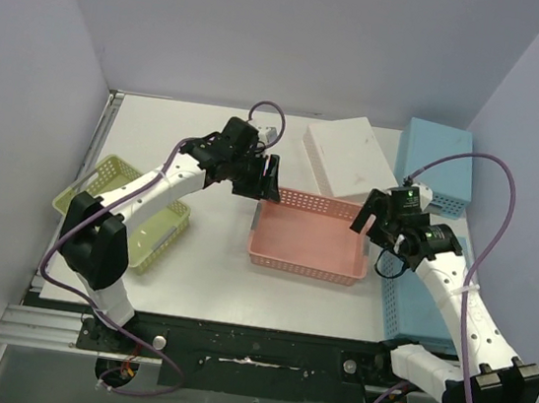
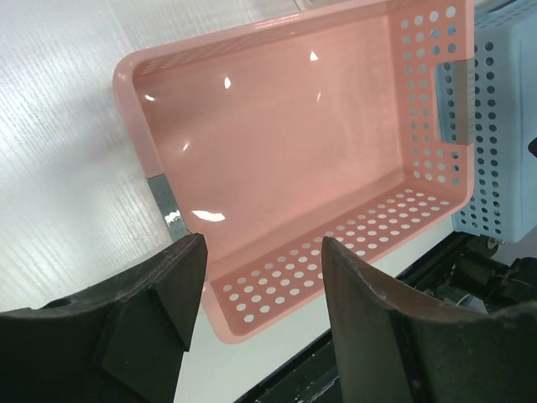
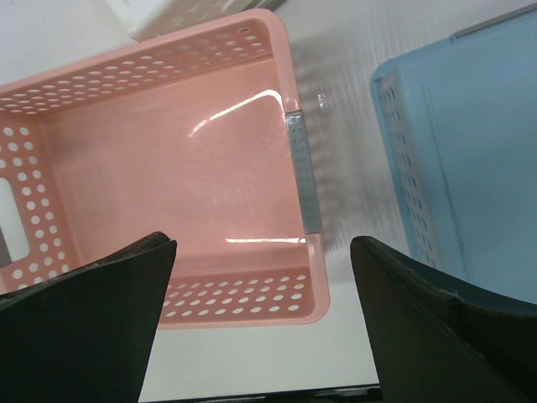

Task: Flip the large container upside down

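While the white tabletop carries several bins, the pink basket sits upright at its centre, opening facing up, so none of the flip looks done yet. It lies between the two arms, which suits a two-sided grasp on its short ends. A blue container and a white container rest behind it, already bottom-up, and a yellow-green basket stands well apart at the left edge. The left end effector hovers released over the basket's left rim, fingers spread either side of that wall. The right end effector is likewise released, poised above the right rim beside a grey strip. No brand, label or writing is legible anywhere.
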{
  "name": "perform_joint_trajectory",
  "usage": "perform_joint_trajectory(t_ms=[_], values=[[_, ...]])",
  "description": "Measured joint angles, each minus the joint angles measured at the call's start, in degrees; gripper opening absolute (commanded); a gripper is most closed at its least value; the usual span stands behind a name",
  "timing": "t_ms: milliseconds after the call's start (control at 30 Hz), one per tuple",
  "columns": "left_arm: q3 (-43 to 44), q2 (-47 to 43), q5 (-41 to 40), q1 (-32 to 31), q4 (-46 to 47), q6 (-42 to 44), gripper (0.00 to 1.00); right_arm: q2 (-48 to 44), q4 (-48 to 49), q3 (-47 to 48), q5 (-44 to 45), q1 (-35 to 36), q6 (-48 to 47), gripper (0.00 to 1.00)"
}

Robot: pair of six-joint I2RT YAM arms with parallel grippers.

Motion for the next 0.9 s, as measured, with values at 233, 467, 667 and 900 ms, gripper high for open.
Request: perform_joint_trajectory(t_ms=[233,467,667,900], values=[[-0.02,0.04,-1.92,0.00,0.02,0.83,0.56,0.83,-0.11,-2.95,1.20,-0.11,-1.99,0.83],[-0.02,0.31,-1.20,0.00,0.00,0.90,0.55,1.05,1.40,-5.75,1.14,-0.39,-3.80,0.70],[0.22,0.79,-0.70,-0.04,-0.02,0.79,0.55,3.76,4.04,-7.17,0.92,-0.68,-4.31,0.52],[1.49,1.25,-0.07,-0.04,0.00,0.66,0.54,6.62,7.67,-8.20,0.48,-1.25,-5.46,0.49]])
